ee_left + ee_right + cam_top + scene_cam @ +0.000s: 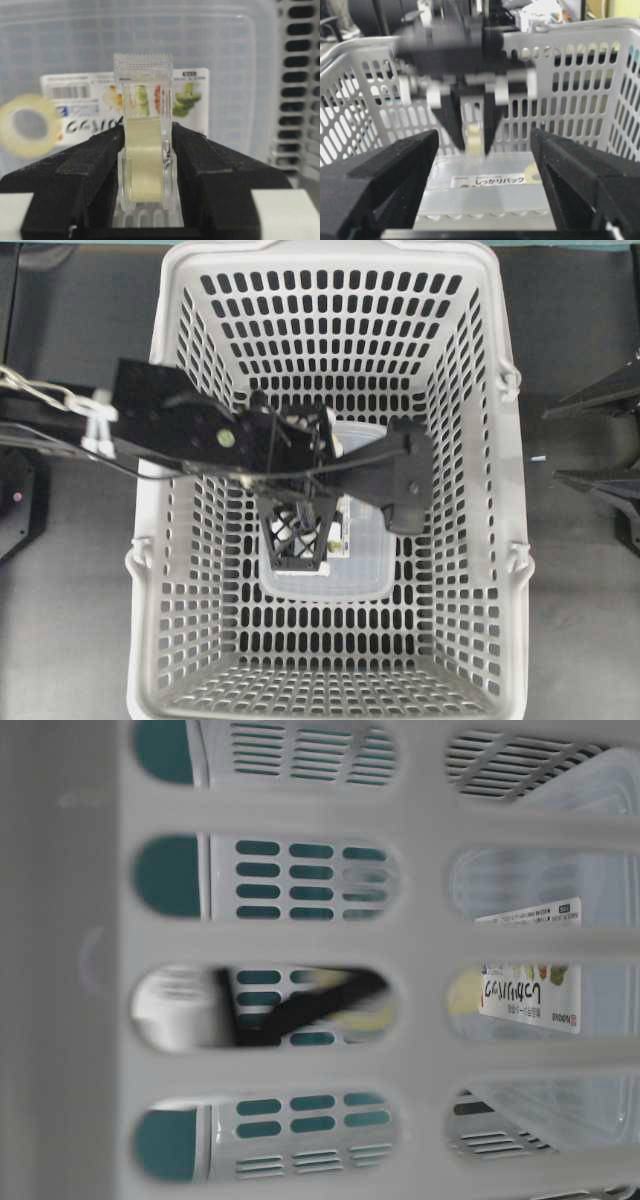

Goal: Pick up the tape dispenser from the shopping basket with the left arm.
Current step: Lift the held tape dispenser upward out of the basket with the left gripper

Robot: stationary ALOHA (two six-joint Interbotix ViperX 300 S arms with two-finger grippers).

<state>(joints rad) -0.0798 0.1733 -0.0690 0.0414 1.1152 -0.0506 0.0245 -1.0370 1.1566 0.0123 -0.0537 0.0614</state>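
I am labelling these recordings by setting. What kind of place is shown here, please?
Probably a robot lab bench staged as a shopping scene, not a real shop. A grey slotted shopping basket sits on a dark tabletop between two robot arms, and the left gripper holds a tape dispenser inside it.

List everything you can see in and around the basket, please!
shopping basket: one, light grey with oval slots, on the table.
plastic box: one, see-through with a white label, lying in the basket.
yellow ring: one, pale yellow with a grey centre, at one end of the box.
tape dispenser: one, clear with pale yellow tape, held above the box.
table: one, dark grey, under the basket.
left gripper: one, black, shut on the tape dispenser inside the basket.
right gripper: one, black, open, outside the basket.
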